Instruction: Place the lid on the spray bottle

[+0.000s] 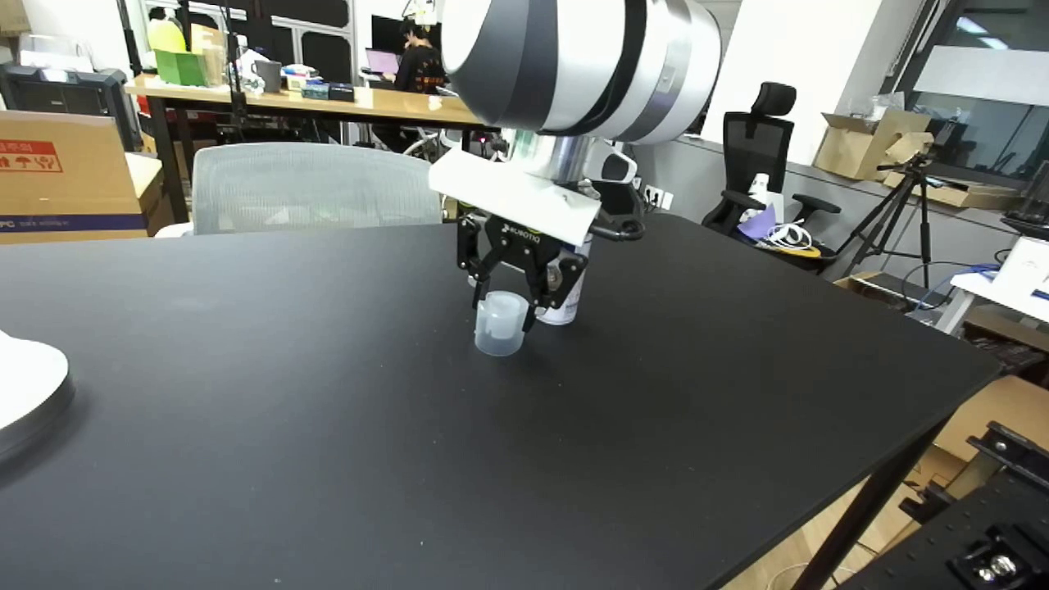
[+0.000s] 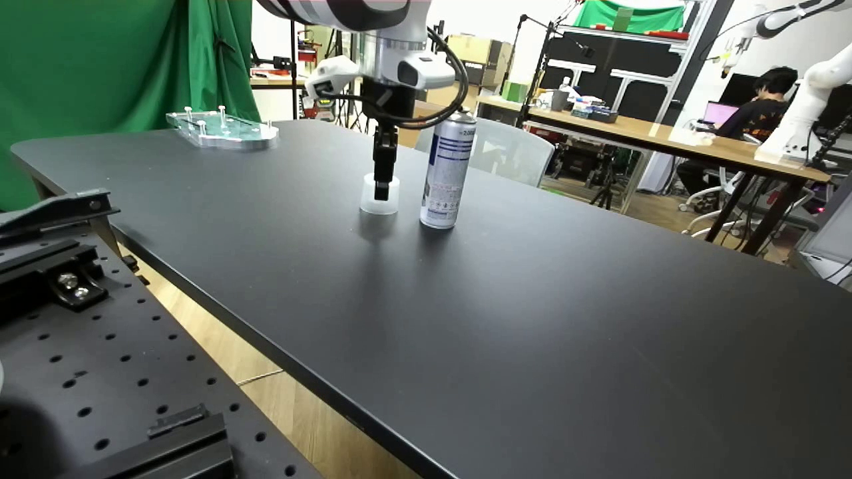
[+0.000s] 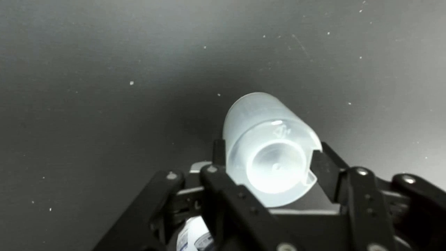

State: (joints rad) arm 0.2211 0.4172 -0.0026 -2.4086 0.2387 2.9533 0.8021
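Pinching whitish, translucent lid (image 3: 271, 150) in pincer (image 1: 502, 317), round, with inner ring. Glimpsing spray bottle (image 1: 569, 298) partly hidden behind pincer in exterior view, cropped in wrist view.

Short and translucent white, the lid (image 3: 268, 150) is upright, near but apart from the spray bottle (image 2: 448, 174), a slim white cylinder with blue print, standing upright on the dark worktop (image 2: 566, 332).

The arm (image 1: 574, 65) points its end effector (image 1: 503, 314) downward, both fingers (image 3: 327, 170) closed partway.
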